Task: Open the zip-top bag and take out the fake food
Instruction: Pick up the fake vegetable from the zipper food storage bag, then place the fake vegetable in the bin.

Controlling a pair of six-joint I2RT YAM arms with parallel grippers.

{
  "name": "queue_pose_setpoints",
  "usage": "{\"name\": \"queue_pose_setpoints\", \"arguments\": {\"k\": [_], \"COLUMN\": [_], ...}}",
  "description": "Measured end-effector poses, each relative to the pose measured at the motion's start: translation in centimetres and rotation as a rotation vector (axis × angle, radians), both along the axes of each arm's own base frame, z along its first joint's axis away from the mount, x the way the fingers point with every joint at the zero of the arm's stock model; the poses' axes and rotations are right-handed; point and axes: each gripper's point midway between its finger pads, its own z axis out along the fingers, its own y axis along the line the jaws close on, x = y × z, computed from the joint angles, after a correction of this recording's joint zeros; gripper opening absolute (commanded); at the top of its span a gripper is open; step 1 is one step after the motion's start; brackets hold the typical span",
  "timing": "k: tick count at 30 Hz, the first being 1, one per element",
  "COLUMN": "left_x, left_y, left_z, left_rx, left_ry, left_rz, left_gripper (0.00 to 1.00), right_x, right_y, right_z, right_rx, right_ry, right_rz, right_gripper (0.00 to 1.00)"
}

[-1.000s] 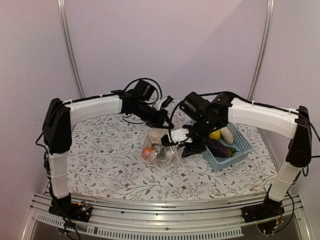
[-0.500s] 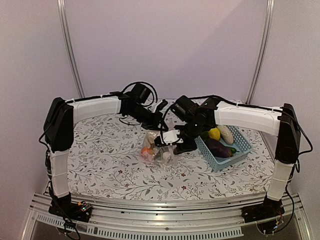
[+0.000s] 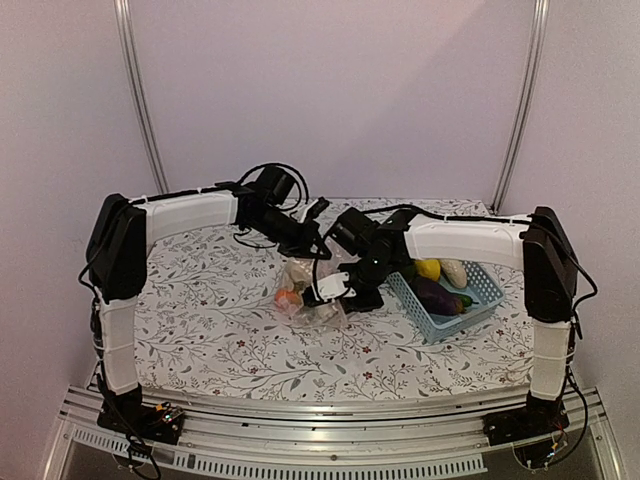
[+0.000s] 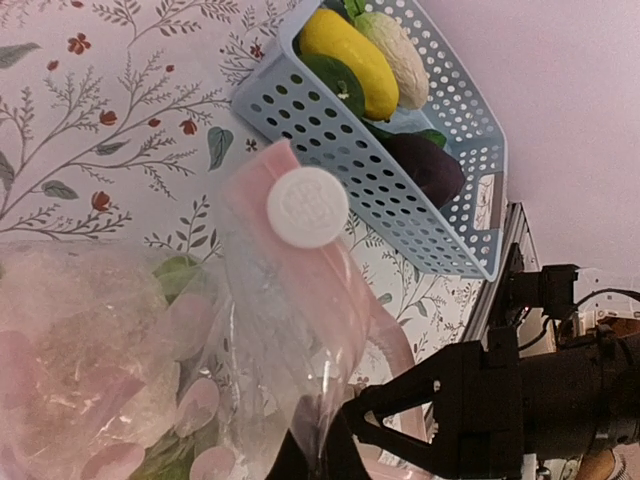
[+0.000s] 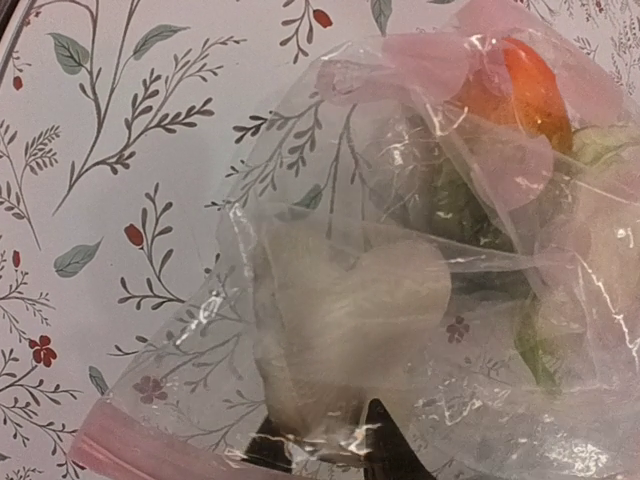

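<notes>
1. Reference landmark: the light-blue basket (image 3: 462,322) on the desk (image 3: 200,320). All positions below are given relative to it.
2. The zip-top bag (image 3: 305,297) stands on the desk near the basket, on the side facing the left arm. Its upper edge is lifted and its lower part rests on the desk.
3. The left fingers (image 4: 340,465) are closed on the bag's film close to the pink zip strip (image 4: 300,270), which carries a round white disc (image 4: 307,207). Judged purpose: anchor one side of the mouth so that the opposite side can be pulled away from it.
4. The right fingers (image 5: 385,440) sit at the bag wall nearer the basket. Their tips stand somewhat apart, with film and a white piece (image 5: 340,310) between or just beyond them. Whether they are clamping anything cannot be told.
5. Fake food inside the bag: the white piece, an orange piece (image 5: 525,85) and green leafy material (image 5: 440,200), farther from the basket than the right fingers.
6. Fake food inside the basket: a yellow piece (image 4: 350,55), a pale oval piece (image 4: 395,50) and a dark purple eggplant (image 4: 425,165). Judged role of the basket: receiving container, placed within short reach of the right arm.
7. Judged status: part-way through unloading, with several pieces left in the bag.
</notes>
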Motion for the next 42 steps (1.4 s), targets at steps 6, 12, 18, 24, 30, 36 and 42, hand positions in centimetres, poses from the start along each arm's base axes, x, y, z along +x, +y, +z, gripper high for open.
{"name": "queue_pose_setpoints", "arguments": {"k": [6, 12, 18, 24, 30, 36, 42], "left_x": [0.5, 0.6, 0.7, 0.8, 0.6, 0.4, 0.5], "left_y": [0.5, 0.6, 0.7, 0.7, 0.8, 0.9, 1.0], "left_z": [-0.1, -0.1, -0.1, -0.1, -0.3, -0.1, 0.9], "left_rx": [0.003, 0.004, 0.003, 0.005, 0.006, 0.008, 0.000], "left_ry": [0.001, 0.001, 0.000, -0.002, 0.001, -0.002, -0.022], "left_rz": [0.014, 0.018, 0.020, 0.021, 0.021, 0.022, 0.025], "left_gripper": [0.00, 0.00, 0.00, 0.00, 0.00, 0.00, 0.00], "right_x": [0.3, 1.2, 2.7, 3.1, 6.6, 8.1, 8.5], "right_y": [0.4, -0.5, -2.4, -4.7, -8.3, -10.5, -14.8], "right_z": [0.1, 4.4, 11.0, 11.9, 12.4, 13.4, 15.9], "right_rx": [0.022, 0.115, 0.225, 0.248, 0.324, 0.398, 0.436], "right_ry": [0.010, 0.063, 0.057, 0.150, 0.256, 0.340, 0.321], "right_rz": [-0.028, -0.145, -0.279, -0.423, -0.665, -0.779, -0.879], "right_gripper": [0.01, 0.00, 0.00, 0.00, 0.00, 0.00, 0.01]}}
